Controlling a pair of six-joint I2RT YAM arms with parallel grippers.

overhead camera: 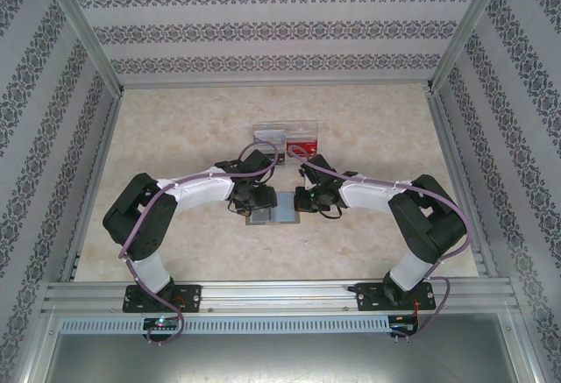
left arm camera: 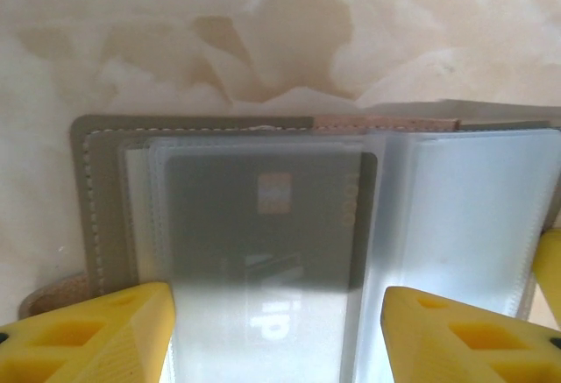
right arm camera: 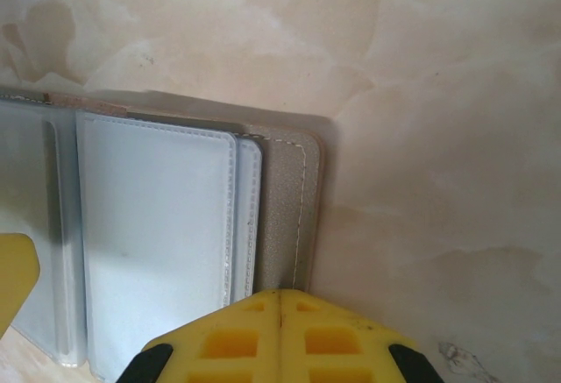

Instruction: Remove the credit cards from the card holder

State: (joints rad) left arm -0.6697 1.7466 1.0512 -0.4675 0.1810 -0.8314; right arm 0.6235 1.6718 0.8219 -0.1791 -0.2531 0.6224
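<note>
My left gripper [left arm camera: 276,313] open over the card [left arm camera: 263,216] in the holder [left arm camera: 96,190], right gripper [right arm camera: 280,300] clenched; tight sleeve [left arm camera: 456,225] could drag holder

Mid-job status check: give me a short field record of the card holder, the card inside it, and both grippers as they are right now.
card holder: lying open on the table, clear sleeves facing up
card: dark, with a chip, inside a sleeve, not yet out
left gripper: open, fingers on either side of that sleeve
right gripper: shut, at the outer edge of the holder's right half; contact unclear
clear box: behind the holder, apart from it
</note>
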